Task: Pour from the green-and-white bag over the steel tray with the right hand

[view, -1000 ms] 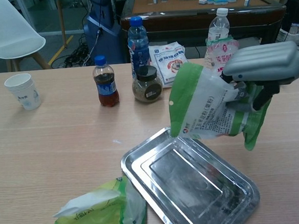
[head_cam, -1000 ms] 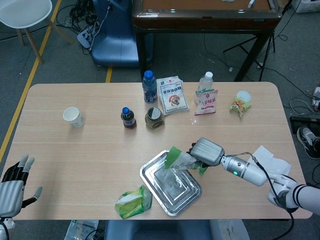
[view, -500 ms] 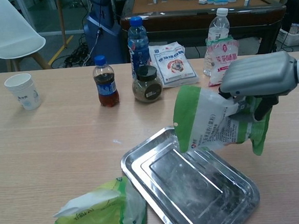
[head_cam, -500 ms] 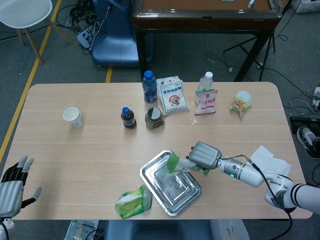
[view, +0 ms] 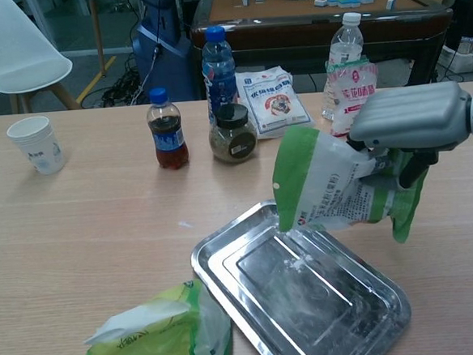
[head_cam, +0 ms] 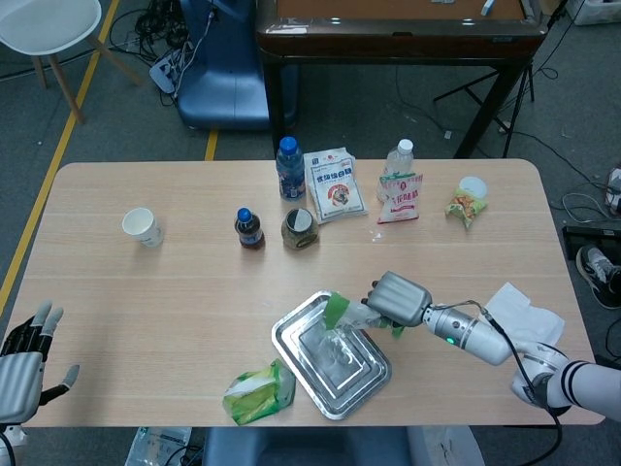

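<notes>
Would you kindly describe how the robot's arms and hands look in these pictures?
The right hand has a boxy silver-grey back and dark fingers. Its forearm is glossy silver-white with a small green light. The left hand is grey-backed with dark fingers tipped pale.

Both views are evenly and brightly lit from overhead, with only soft, short shadows on the pale tabletop [head_cam: 194,272]. The steel tray [view: 344,316] throws back dull, streaky glare in the chest view and a paler sheen in the head view. The head view is sharp enough but small in detail; labels there are unreadable. The chest view is crisper up close, slightly soft in the background, and its tabletop edge bows a little toward the frame's sides
</notes>
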You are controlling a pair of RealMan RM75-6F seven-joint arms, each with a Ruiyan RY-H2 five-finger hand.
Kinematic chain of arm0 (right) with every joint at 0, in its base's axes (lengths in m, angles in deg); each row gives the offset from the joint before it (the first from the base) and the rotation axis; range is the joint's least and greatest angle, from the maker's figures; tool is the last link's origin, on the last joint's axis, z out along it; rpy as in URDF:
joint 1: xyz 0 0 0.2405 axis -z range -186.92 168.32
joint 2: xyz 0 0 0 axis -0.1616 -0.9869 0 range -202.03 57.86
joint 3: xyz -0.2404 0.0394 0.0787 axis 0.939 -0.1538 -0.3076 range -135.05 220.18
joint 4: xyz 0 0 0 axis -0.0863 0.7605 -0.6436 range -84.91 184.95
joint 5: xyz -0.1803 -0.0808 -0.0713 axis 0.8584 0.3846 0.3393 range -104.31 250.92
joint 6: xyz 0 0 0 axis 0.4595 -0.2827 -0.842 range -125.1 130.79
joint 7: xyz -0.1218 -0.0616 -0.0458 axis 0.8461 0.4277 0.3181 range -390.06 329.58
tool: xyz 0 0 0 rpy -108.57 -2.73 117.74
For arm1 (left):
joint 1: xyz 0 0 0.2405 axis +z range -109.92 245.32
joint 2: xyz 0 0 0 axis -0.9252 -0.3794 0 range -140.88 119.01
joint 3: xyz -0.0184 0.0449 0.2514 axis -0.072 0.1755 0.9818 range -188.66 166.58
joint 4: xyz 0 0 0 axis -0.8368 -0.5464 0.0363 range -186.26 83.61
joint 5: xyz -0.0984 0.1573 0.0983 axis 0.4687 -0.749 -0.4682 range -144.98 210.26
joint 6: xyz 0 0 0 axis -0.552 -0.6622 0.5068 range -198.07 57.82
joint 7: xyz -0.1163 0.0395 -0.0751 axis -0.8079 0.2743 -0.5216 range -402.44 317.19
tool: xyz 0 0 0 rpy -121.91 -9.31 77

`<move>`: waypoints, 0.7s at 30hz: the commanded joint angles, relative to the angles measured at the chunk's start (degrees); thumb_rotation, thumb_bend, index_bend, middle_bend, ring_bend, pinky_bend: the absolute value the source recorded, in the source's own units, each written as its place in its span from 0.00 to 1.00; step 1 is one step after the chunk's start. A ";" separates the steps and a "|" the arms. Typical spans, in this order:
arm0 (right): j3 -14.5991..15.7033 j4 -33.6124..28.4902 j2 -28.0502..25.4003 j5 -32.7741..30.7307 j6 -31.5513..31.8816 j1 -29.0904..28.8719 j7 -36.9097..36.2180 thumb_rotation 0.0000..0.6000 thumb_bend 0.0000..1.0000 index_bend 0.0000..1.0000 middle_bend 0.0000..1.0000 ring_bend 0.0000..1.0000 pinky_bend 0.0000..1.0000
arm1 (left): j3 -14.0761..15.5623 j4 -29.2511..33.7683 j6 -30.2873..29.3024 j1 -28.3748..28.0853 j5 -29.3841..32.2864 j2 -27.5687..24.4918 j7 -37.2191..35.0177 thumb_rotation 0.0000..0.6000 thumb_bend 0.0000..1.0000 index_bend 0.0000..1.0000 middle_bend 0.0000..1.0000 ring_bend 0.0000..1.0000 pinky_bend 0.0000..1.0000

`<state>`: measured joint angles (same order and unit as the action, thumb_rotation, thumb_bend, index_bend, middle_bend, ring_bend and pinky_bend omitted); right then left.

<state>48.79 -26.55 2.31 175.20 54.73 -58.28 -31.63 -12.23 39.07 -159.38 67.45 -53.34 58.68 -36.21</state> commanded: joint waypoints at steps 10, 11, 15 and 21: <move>-0.85 26.49 18.30 -0.37 23.40 11.72 -21.86 1.00 0.60 0.62 0.60 0.52 0.66 | -0.21 0.12 0.48 -0.53 -0.33 0.23 0.44 1.00 0.26 0.00 0.00 0.07 0.09; -0.96 28.94 19.89 -0.46 24.68 12.36 -23.58 1.00 0.60 0.62 0.60 0.52 0.66 | -0.23 0.23 0.51 -0.60 -0.39 0.18 0.59 1.00 0.26 0.00 0.00 0.07 0.09; -1.46 38.69 26.28 -1.26 28.92 14.77 -31.19 1.00 0.60 0.62 0.60 0.52 0.66 | -0.29 0.78 0.61 -0.79 -0.49 0.13 1.23 1.00 0.26 0.00 0.00 0.07 0.09; -2.58 50.69 34.49 -2.74 33.90 17.49 -40.82 1.00 0.60 0.62 0.60 0.52 0.66 | -0.28 1.39 0.83 -0.91 -0.42 0.06 2.02 1.00 0.26 0.00 0.00 0.07 0.09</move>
<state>47.07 18.77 32.22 173.55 85.23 -43.05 -67.98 -12.50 40.43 -158.56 66.55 -53.77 58.76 -34.23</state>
